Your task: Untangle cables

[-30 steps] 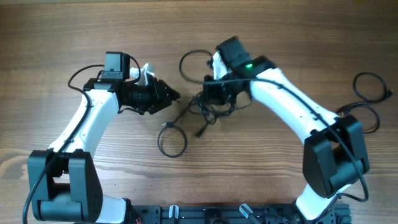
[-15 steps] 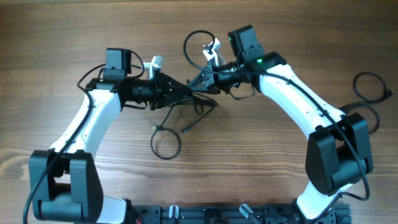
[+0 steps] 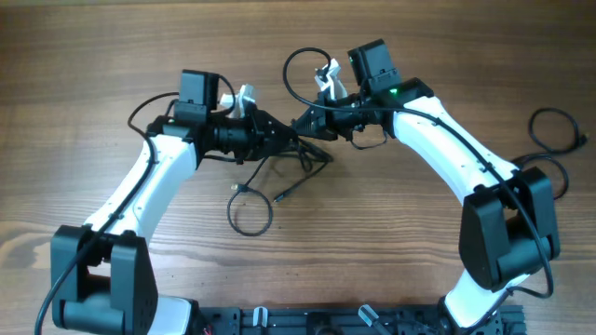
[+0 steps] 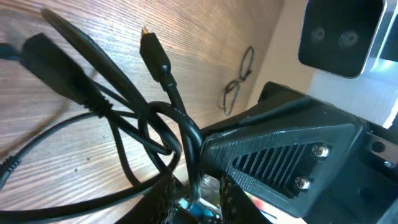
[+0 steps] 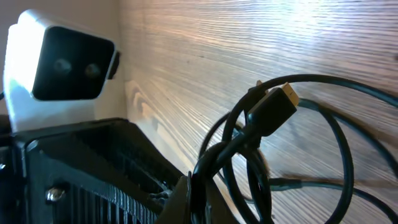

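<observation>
Both claws meet over the middle of the wooden counter [image 3: 112, 56], tip to tip, with the cables [image 3: 312, 151] caught between them. The left claw [image 3: 287, 140] reaches in from the left. Its wrist view shows a black strand running down into the narrow gap between its fingers, which are still partly open. The right claw [image 3: 303, 124] comes in from the right and is pinched shut, and in its own view several strands gather at its fingertips.

The tangle hangs from this meeting point. The right arm's own cable arches up and back past the right claw. The tangle's strands trail forward onto the counter and end in a round ring [image 3: 230, 212] lying flat near the left arm. A loose end [image 3: 279, 196] lies just beside that ring.

Close up, the strands cross and knot over one another. A black plug [image 5: 277, 107] with a brassy tip sticks out of the knot, clear of the wood.

A small green lamp [image 3: 392, 91] glows on the right arm's wrist. Well apart, near the counter's right edge, another thin black cord [image 3: 555, 116] lies in loops.
</observation>
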{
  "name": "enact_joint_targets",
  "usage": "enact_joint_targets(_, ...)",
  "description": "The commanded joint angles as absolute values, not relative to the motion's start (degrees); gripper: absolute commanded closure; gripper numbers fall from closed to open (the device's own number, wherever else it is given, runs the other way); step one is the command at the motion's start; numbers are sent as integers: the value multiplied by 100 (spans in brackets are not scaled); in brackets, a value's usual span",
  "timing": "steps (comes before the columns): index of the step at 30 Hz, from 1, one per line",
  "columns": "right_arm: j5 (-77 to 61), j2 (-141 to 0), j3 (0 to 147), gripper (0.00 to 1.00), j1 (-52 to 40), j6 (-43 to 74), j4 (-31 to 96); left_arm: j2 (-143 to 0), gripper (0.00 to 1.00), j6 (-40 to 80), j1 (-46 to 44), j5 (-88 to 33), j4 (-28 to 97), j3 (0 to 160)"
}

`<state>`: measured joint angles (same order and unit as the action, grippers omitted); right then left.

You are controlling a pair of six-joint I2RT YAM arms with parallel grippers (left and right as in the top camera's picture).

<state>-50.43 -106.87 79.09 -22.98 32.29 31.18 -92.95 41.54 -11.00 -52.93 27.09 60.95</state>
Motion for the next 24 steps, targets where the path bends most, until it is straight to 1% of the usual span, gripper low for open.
enact_joint_targets(1, -5878, -10569, 8060, 96, -2477, 3295, 2956, -9386, 74, 4311, -1439, -4674, 2742, 6023)
enact_joint_targets(3, -5878, -10569, 8060, 96, -2477, 3297, 2952, -9386, 75, 4307, -1542, -4606, 2744, 6023)
enact_joint_targets(4, -5878, -10569, 8060, 96, -2477, 3297, 2952, -9386, 81, 4303, -1603, -4523, 2740, 6023)
enact_joint_targets(5, -5878, -10569, 8060, 96, -2477, 3297, 2952, -9386, 83, 4270, -1671, -4410, 2740, 6023)
enact_joint_targets(7, -5878, -10569, 8060, 96, -2477, 3297, 2952, -9386, 86, 4226, -1763, -4097, 2759, 6023)
enact_joint_targets(10, -5876, -10569, 8060, 96, -2477, 3299, 2923, -9386, 89, 4224, -1824, -4016, 2958, 6023)
enact_joint_targets(12, -5874, -10569, 8060, 96, -2477, 3301, 2888, -9386, 89, 4014, -1822, -4036, 3201, 6023)
enact_joint_targets(13, -5876, -10569, 8060, 96, -2477, 3306, 2853, -9386, 85, 3883, -1822, -4040, 3238, 6023)
enact_joint_targets(15, -5876, -10569, 8060, 96, -2477, 3319, 2834, -9386, 82, 3837, -1811, -4040, 3138, 6023)
enact_joint_targets(17, -5876, -10569, 8060, 96, -2477, 3317, 2834, -9386, 85, 3837, -1811, -4040, 2945, 6023)
enact_joint_targets(18, -5876, -10569, 8060, 96, -2477, 3315, 2834, -9386, 92, 3833, -1811, -4040, 2936, 6023)
enact_joint_targets(19, -5874, -10569, 8060, 96, -2477, 3304, 2836, -9384, 95, 3776, -1809, -4040, 2947, 6023)
enact_joint_targets(22, -5391, -10569, 8060, 96, -2471, 3269, 2886, -9376, 96, 3474, -1612, -4036, 3197, 6023)
enact_joint_targets(24, -5116, -10569, 8060, 96, -2471, 2928, 3118, -9376, 96, 3413, -1363, -4036, 3293, 6023)
